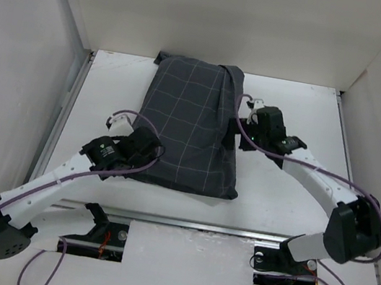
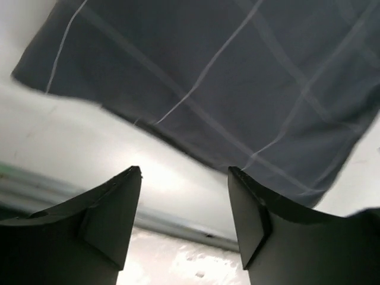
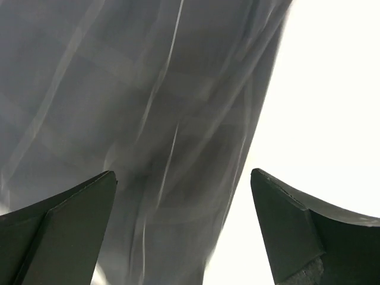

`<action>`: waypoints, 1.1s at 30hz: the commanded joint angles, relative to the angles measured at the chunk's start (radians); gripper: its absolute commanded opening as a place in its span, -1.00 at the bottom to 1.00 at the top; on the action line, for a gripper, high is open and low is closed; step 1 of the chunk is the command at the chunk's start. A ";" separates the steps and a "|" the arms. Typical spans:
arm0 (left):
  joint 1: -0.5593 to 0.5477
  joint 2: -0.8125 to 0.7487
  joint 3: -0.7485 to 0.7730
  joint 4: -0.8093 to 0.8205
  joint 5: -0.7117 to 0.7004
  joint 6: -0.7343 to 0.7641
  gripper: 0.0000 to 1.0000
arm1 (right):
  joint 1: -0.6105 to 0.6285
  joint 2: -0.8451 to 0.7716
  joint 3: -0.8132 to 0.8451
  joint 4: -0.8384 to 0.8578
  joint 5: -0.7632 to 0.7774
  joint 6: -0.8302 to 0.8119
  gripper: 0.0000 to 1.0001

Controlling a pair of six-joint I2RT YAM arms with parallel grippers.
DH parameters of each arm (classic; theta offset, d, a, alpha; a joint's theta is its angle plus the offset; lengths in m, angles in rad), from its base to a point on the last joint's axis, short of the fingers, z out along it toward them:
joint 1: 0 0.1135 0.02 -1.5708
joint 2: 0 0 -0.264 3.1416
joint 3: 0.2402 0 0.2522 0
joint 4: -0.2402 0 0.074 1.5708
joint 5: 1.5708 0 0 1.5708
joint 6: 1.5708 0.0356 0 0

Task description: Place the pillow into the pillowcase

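Note:
The dark grey grid-patterned pillowcase [image 1: 193, 125] lies plump on the white table [image 1: 283, 202], running from the back edge toward the front. The pillow is hidden; no cream fabric shows anywhere. My left gripper [image 1: 153, 149] sits at the pillowcase's near-left edge, open, with nothing between its fingers. In the left wrist view, that gripper [image 2: 184, 172] has only table between its jaws, with the pillowcase [image 2: 237, 77] just beyond the tips. My right gripper [image 1: 241, 130] is at the pillowcase's right edge, open wide. In the right wrist view it [image 3: 181, 175] straddles the edge of the blurred pillowcase [image 3: 148, 89].
White walls enclose the table on the left, back and right. A metal rail [image 1: 184, 222] runs across the near edge in front of both arm bases. Purple cables [image 1: 133, 114] loop off each wrist.

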 commanded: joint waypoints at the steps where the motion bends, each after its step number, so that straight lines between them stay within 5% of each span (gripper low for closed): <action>1: 0.026 0.077 0.110 0.146 -0.130 0.179 0.13 | 0.015 -0.129 -0.121 -0.008 -0.162 -0.041 1.00; 4: 0.088 0.212 0.175 0.280 -0.141 0.316 0.13 | 0.015 -0.190 -0.220 -0.021 -0.225 -0.029 0.95; 7: 0.163 0.310 0.245 0.384 -0.129 0.390 0.08 | 0.024 -0.236 -0.308 -0.021 -0.187 0.004 0.61; 12: 0.253 0.459 0.268 0.579 -0.044 0.505 -0.05 | 0.024 -0.215 -0.377 0.083 -0.242 0.023 0.52; 15: 0.278 0.522 0.268 0.628 -0.015 0.528 -0.09 | 0.036 -0.183 -0.386 0.117 -0.292 0.012 -0.10; 17: 0.289 0.551 0.268 0.654 -0.015 0.528 -0.19 | 0.036 -0.183 -0.386 0.101 -0.290 0.012 -1.00; 23: 0.324 0.639 0.259 0.677 0.013 0.539 -0.37 | 0.045 -0.451 -0.409 -0.194 -0.167 0.096 -1.00; 25: 0.333 0.649 0.259 0.677 0.003 0.528 -0.40 | 0.045 -0.537 -0.461 -0.212 -0.257 0.208 -1.00; 33: 0.355 0.705 0.282 0.653 -0.006 0.505 -0.50 | 0.085 -0.505 -0.625 -0.377 -0.167 0.471 -1.00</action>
